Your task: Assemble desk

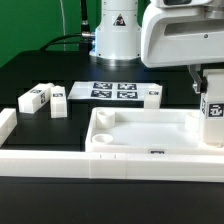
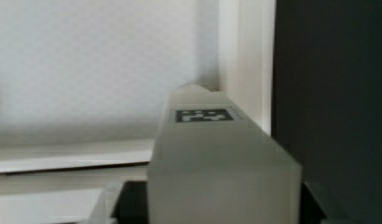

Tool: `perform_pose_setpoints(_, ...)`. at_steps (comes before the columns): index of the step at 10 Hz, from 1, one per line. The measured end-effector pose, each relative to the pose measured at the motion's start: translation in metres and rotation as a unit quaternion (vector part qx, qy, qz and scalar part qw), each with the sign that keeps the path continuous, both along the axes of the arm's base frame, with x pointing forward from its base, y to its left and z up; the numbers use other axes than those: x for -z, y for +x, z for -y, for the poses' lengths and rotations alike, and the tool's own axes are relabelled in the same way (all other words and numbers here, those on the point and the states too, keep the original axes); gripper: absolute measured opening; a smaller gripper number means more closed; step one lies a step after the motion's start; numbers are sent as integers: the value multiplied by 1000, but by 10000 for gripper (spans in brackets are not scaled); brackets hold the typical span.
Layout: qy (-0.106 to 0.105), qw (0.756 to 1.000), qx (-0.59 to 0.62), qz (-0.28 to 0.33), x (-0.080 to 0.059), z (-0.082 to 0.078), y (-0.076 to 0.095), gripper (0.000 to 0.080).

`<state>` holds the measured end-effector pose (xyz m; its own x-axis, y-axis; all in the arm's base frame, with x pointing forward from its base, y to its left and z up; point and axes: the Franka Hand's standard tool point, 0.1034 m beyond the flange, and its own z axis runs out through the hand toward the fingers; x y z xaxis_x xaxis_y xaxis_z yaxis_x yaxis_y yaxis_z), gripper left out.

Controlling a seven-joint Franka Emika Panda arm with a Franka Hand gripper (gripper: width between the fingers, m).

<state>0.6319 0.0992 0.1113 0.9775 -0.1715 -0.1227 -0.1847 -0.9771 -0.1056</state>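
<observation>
Black table (image 1: 40, 70), desk top (image 1: 150, 135) up front. One leg (image 1: 214, 110) is pinched in the part-closed gripper (image 1: 212, 95) by the raised rim (image 1: 140, 112); held crooked, that rim could get clipped.

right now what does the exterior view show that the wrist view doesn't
Only the exterior view: the loose legs lying on the exterior view's left, the marker board, the arm's base and the whole desk top. Only the wrist view: a close look along the held leg, with its tag near enough to make out. Both: that leg in the gripper, a stretch of white desk top and the black table.
</observation>
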Motion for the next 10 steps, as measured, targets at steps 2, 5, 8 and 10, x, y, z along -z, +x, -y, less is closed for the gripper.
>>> perform_pose_setpoints(2, -15, 995, 94, -10, 0, -2, 0, 290)
perform_pose_setpoints(5, -21, 983, 180, -20, 0, -2, 0, 290)
perform_pose_setpoints(8, -29, 962, 268, -31, 0, -3, 1, 290)
perform_pose_setpoints(10, -23, 940, 339, -28, 1, -1, 2, 291)
